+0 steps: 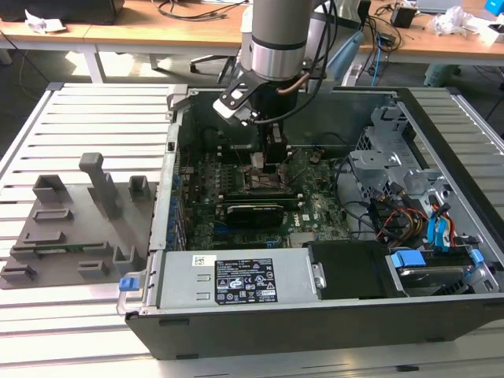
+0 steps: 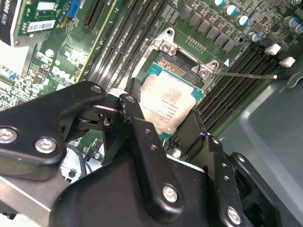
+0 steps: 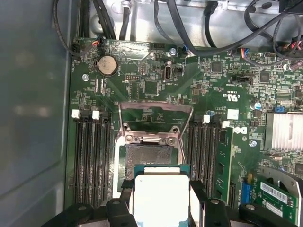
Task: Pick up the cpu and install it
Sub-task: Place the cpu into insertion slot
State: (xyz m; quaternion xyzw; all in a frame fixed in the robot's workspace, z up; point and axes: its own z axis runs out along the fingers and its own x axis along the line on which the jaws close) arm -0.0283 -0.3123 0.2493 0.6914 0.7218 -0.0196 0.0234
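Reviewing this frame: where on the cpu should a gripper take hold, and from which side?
By two opposite edges, coming straight down from above. The cpu is a thin flat square lying level over the open socket, so only its rim offers opposing faces; the broad top plate gives nothing to pinch. The gripper holds it that way, a finger on each side.

Print there is, but little of it can be made out. A large black-and-white label [image 1: 242, 281] lies on the power supply [image 1: 181, 287], with a small white sticker [image 1: 200, 260] just beside it — rows of marks and fine lines. The cpu [image 2: 166, 101] bears a few faint dark lines on its top. A white barcode strip [image 2: 35, 26] sits on a green card [image 2: 61, 21], and white lettering [image 3: 230, 97] stands on the board [image 3: 208, 80] — most of it too fine to read.
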